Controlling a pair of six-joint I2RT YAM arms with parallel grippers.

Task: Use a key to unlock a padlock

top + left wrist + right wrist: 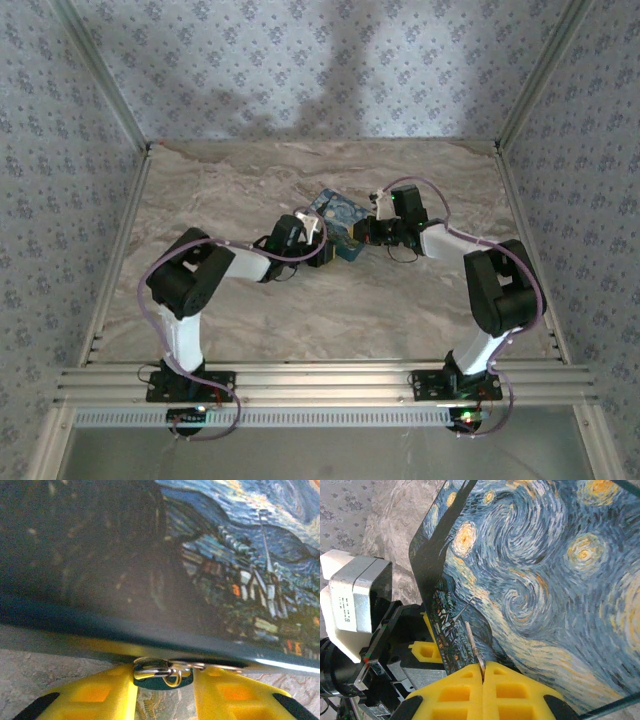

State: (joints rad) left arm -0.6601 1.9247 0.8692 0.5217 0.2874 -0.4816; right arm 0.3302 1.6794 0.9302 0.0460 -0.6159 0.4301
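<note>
The tiny padlock [162, 676], dark bluish with a thin silvery shackle, sits between the yellow fingers of my left gripper [164, 680], which is closing on it right under the edge of the painted tin. My right gripper [483, 668] is shut on a thin silvery key [473, 639]. The key's blade points away from the fingers along the tin's picture side. In the top view, the left gripper [320, 245] and right gripper [364, 231] meet at mid table on either side of the tin. I cannot tell whether the key's tip touches the padlock.
The blue starry-night tin [340, 212] stands between the two grippers, very close to both wrist cameras [210, 570] [545, 570]. The marble-patterned table [230, 180] is fenced by aluminium posts and patterned walls. The left arm's wrist housing [355, 600] is close by in the right wrist view.
</note>
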